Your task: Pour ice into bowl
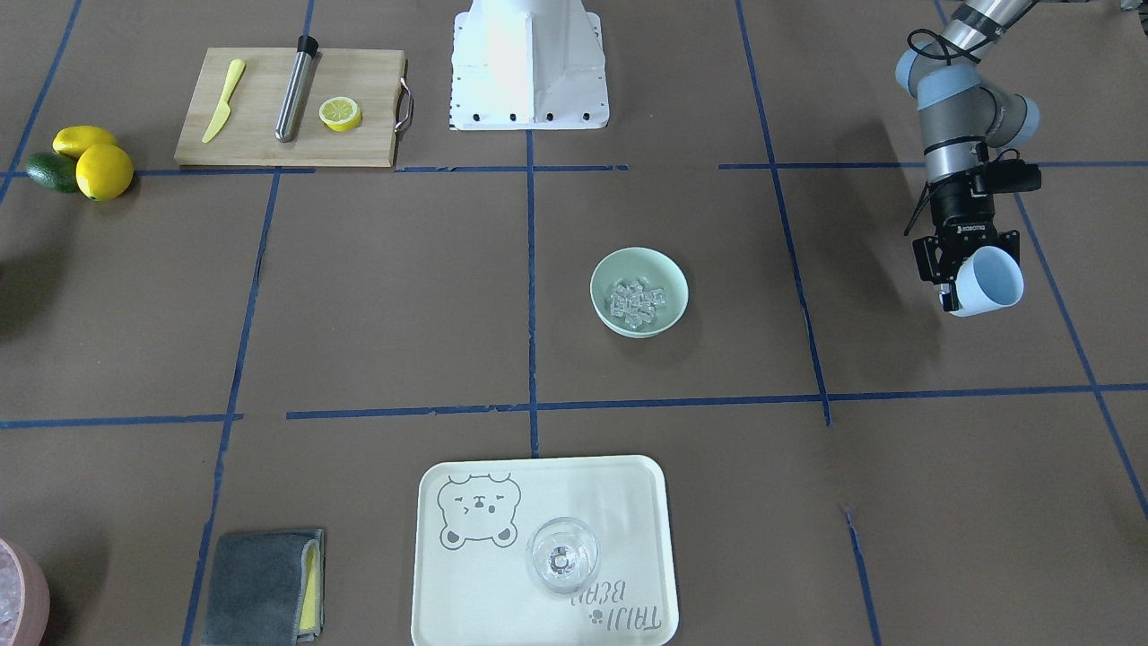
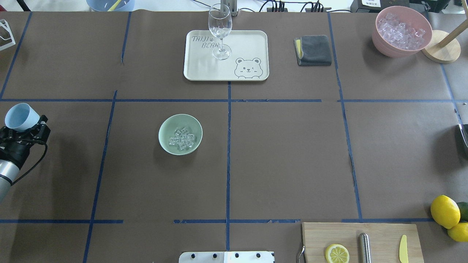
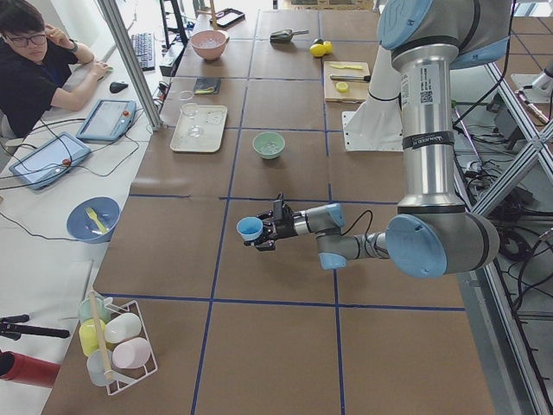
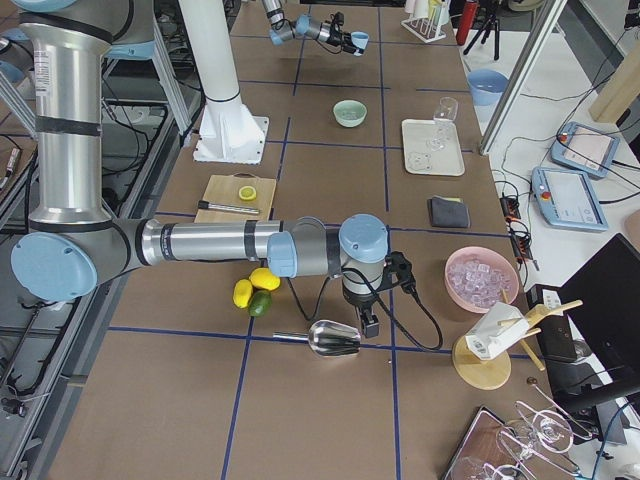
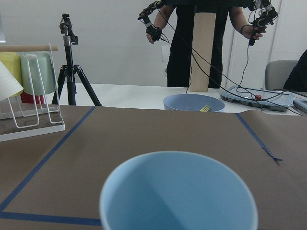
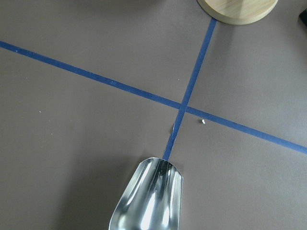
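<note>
The mint-green bowl (image 2: pixel 167 128) (image 1: pixel 639 258) sits left of the table's middle, with the ice (image 2: pixel 181 138) (image 1: pixel 637 301) piled inside it. My left gripper (image 2: pixel 27 126) (image 1: pixel 961 280) hangs far to the bowl's left, shut on a light blue cup (image 2: pixel 21 117) (image 1: pixel 988 280). The cup is upright and looks empty in the left wrist view (image 5: pixel 177 196). My right gripper (image 4: pixel 368 323) points down at the table's far right end beside a metal scoop (image 6: pixel 148 201) (image 4: pixel 333 338). I cannot tell the state of its fingers.
A tray (image 2: pixel 252 40) with a wine glass (image 2: pixel 220 31) stands beyond the bowl. Further right are a grey cloth (image 2: pixel 314 50) and a pink container of ice (image 2: pixel 401 31). A cutting board (image 2: pixel 380 233), lemons (image 2: pixel 444 211) and a person (image 5: pixel 196 38) are around the edges.
</note>
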Motion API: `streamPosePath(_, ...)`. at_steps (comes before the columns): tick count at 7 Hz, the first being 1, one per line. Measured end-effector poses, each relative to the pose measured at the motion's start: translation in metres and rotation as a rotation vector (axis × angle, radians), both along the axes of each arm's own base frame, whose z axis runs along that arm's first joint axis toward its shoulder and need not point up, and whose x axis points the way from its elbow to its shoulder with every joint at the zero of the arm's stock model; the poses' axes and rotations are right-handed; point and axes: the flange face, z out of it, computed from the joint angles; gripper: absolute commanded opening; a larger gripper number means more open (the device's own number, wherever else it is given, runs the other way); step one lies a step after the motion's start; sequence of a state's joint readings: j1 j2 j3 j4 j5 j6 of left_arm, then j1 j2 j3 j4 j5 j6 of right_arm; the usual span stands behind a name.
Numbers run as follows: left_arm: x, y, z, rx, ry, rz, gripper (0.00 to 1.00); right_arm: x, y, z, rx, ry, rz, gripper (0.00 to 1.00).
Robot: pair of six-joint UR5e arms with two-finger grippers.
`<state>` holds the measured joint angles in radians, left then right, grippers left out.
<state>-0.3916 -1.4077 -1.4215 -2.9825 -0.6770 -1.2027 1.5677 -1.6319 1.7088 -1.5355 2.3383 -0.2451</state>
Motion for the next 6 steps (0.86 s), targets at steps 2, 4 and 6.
streamPosePath(2,0.014,0.012,0.002,-0.002,-0.008,0.042,0.69,0.0,0.0,0.0,0.0,0.001,0.001,1.0)
streamPosePath(4,0.022,0.021,0.007,-0.005,-0.015,0.065,1.0,0.001,0.0,0.0,0.0,0.002,0.002,1.0)
streamPosePath(6,0.023,0.024,0.009,-0.004,-0.019,0.071,1.0,0.001,-0.002,-0.002,-0.004,0.0,0.01,1.0)
